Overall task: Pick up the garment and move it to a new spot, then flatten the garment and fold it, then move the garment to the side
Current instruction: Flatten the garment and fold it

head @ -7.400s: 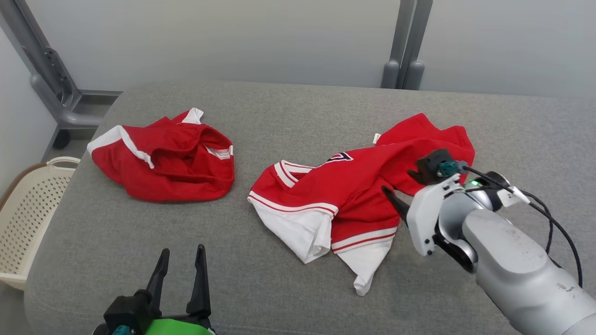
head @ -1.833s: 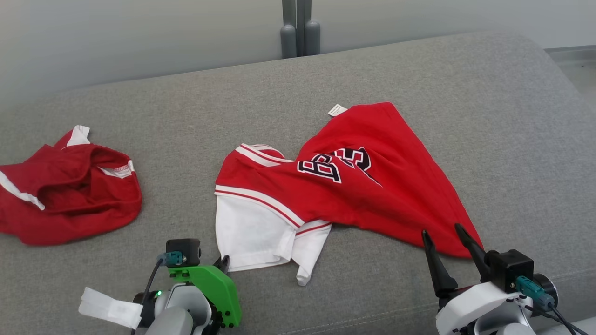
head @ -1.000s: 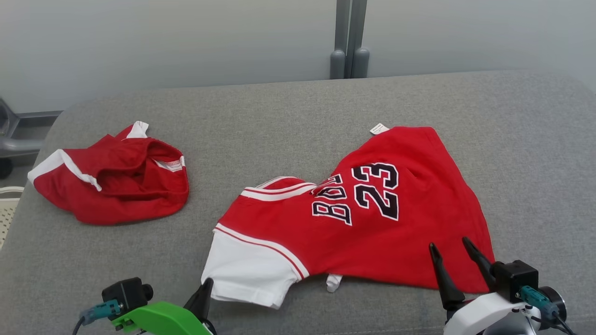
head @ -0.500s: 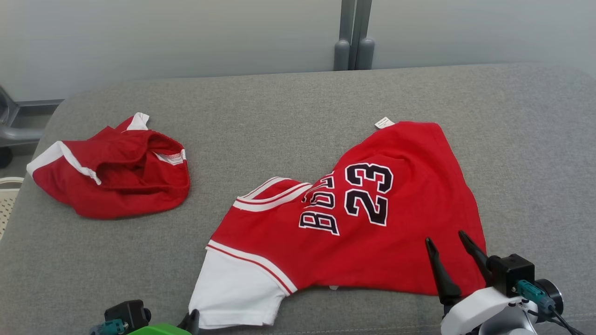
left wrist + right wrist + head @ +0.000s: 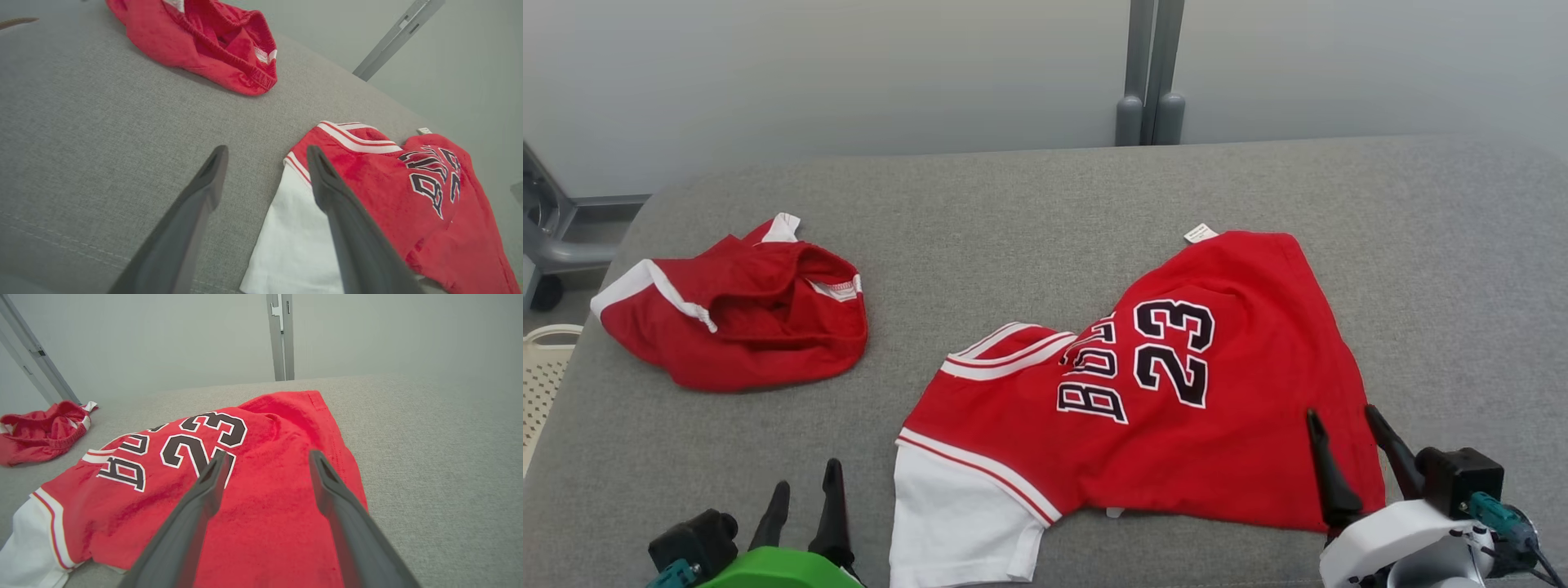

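Nearest, at 7 o'clock in the head view, the left gripper (image 5: pixel 807 475) stands with its two dark fingers spread and nothing between them, just beside the white sleeve. At 5 o'clock the right gripper (image 5: pixel 1342 412) is likewise spread wide and grips nothing, its fingers over the red hem; whether they touch the cloth cannot be told.

Between the two lies the jersey (image 5: pixel 1176 441), right of centre on the surface. It is red, with a white sleeve edged in red and white stripes, and a black "23" and lettering outlined in white. It lies mostly flat, bunched at the striped collar. Its long axis runs from the sleeve at 7 o'clock to a small white tag (image 5: pixel 1201 233) at 1 o'clock.

A crumpled pair of red shorts (image 5: pixel 739 318) sits well apart at 10 o'clock. The surface (image 5: pixel 1013 212) is a grey woven cushion. A pale perforated basket (image 5: pixel 543 367) shows at 9 o'clock, and grey posts (image 5: pixel 1150 82) stand at 12 o'clock against a plain pale wall.
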Controlling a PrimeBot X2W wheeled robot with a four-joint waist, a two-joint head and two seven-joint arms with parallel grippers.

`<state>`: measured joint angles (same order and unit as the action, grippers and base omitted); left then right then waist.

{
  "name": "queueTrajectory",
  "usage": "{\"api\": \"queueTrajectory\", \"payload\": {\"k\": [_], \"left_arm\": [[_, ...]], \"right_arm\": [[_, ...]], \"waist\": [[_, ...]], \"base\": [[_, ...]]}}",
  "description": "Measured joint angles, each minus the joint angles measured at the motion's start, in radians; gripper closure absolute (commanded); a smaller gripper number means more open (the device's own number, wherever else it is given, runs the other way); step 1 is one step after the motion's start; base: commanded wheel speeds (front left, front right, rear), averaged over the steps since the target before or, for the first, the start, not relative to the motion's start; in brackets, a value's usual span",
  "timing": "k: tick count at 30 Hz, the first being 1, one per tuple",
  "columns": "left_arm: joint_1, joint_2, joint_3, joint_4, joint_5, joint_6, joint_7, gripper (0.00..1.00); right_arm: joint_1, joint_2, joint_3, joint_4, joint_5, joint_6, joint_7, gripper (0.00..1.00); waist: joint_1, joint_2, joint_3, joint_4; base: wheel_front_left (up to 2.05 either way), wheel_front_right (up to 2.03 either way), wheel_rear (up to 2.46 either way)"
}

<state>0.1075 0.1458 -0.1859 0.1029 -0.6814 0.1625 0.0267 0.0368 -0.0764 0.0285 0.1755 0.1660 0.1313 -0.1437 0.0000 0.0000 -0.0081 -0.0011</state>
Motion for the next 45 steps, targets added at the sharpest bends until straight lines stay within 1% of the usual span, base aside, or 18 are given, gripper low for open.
{"api": "queueTrajectory", "payload": {"k": [4, 7, 8, 11, 18, 21, 23, 25, 29, 33, 36, 45], "left_arm": [[-0.012, -0.011, 0.007, 0.021, 0.022, -0.052, -0.149, 0.0], [-0.021, -0.011, -0.004, 0.038, 0.069, -0.089, -0.243, 0.0], [-0.027, -0.01, -0.007, 0.042, 0.083, -0.102, -0.257, 0.0], [-0.037, -0.013, -0.002, 0.046, 0.133, -0.123, -0.284, 0.0], [-0.028, -0.048, 0.065, 0.008, 0.235, -0.158, -0.289, 0.0], [0.008, -0.061, 0.088, 0.006, 0.266, -0.167, -0.289, 0.0], [0.024, -0.063, 0.091, 0.013, 0.286, -0.173, -0.289, 0.0], [0.04, -0.06, 0.089, 0.029, 0.308, -0.18, -0.289, 0.0], [0.061, -0.035, 0.085, 0.06, 0.324, -0.183, -0.285, 0.0], [0.078, -0.012, 0.083, 0.067, 0.332, -0.172, -0.255, 0.0], [0.088, -0.006, 0.082, 0.067, 0.332, -0.17, -0.239, 0.0], [0.09, 0.0, 0.077, 0.064, 0.323, -0.167, -0.228, 0.0]], "right_arm": [[0.0, 0.017, -0.052, 0.019, 0.043, 0.0, -0.019, 0.0], [-0.001, 0.024, -0.079, 0.037, 0.07, 0.0, -0.03, 0.0], [-0.001, 0.024, -0.086, 0.041, 0.076, 0.0, -0.034, 0.0], [-0.007, 0.025, -0.096, 0.051, 0.131, 0.0, -0.045, 0.0], [-0.005, 0.026, -0.072, 0.058, 0.157, 0.0, -0.081, 0.0], [0.016, 0.026, -0.025, 0.034, 0.159, 0.0, -0.097, 0.0], [0.028, 0.03, -0.015, 0.026, 0.152, 0.0, -0.1, 0.0], [0.043, 0.027, -0.017, 0.023, 0.14, 0.0, -0.101, 0.0], [0.062, 0.027, -0.016, 0.022, 0.095, 0.0, -0.086, 0.0], [0.09, 0.027, -0.018, 0.02, 0.037, 0.0, -0.049, 0.0], [0.1, 0.027, -0.016, 0.023, 0.006, 0.0, -0.027, 0.0], [0.104, 0.027, -0.008, 0.017, 0.017, 0.0, -0.012, 0.0]], "waist": [[0.0, 0.0, -0.013, 0.007], [0.0, 0.0, -0.021, 0.012], [0.0, 0.0, -0.024, 0.014], [0.0, 0.0, -0.034, 0.017], [0.0, 0.0, -0.063, 0.027], [0.0, 0.0, -0.078, 0.032], [0.0, 0.0, -0.087, 0.034], [0.0, 0.0, -0.095, 0.034], [0.0, 0.0, -0.109, 0.035], [0.0, 0.0, -0.121, 0.034], [0.0, 0.0, -0.122, 0.033], [0.0, 0.0, -0.111, 0.029]], "base": [[0.0, 0.0, 0.0], [0.0, 0.0, 0.0], [0.0, 0.0, 0.0], [0.0, 0.0, 0.0], [0.0, 0.0, 0.0], [0.0, 0.0, 0.0], [0.0, 0.0, 0.0], [0.0, 0.0, 0.0], [0.0, 0.0, 0.0], [0.0, 0.0, 0.0], [0.0, 0.0, 0.0], [0.0, 0.0, 0.0]]}}
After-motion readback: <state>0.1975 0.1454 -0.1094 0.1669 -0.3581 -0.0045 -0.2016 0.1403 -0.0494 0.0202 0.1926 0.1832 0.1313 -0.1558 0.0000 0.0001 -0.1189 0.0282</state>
